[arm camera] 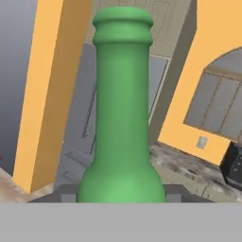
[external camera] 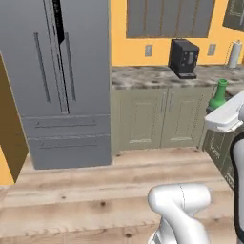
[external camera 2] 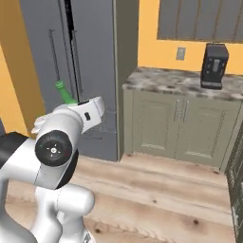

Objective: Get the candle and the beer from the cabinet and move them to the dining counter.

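The gripper (arm camera: 122,196) is clamped around the beer (arm camera: 122,108); from the hand camera the green neck rises straight up between the two dark finger tips (arm camera: 64,194), its shoulder swelling just above them and its lip near the top of the view. The bottle is carried in the air, well off any surface.

From the left base camera, going left to right: an orange wall edge, then the tall grey fridge (external camera: 57,81) with its long vertical handles and two drawers below. Beside it runs a granite worktop (external camera: 143,76) over sage green lower cupboards (external camera: 159,116), with a black coffee machine (external camera: 184,58) standing on it below a grey wall cabinet (external camera: 167,18). Further right the beer's green neck (external camera: 218,95) pokes up above the white arm (external camera: 226,116), and a paper towel roll (external camera: 234,54) stands at the back. The floor is pale wood planks (external camera: 95,200).

From the right base camera the bottle (external camera 2: 64,93) tilts up out of the white hand (external camera 2: 88,114) at the left, in front of the fridge (external camera 2: 85,71). To the right come the worktop (external camera 2: 180,83), the cupboards (external camera 2: 180,123) and the coffee machine (external camera 2: 214,65).
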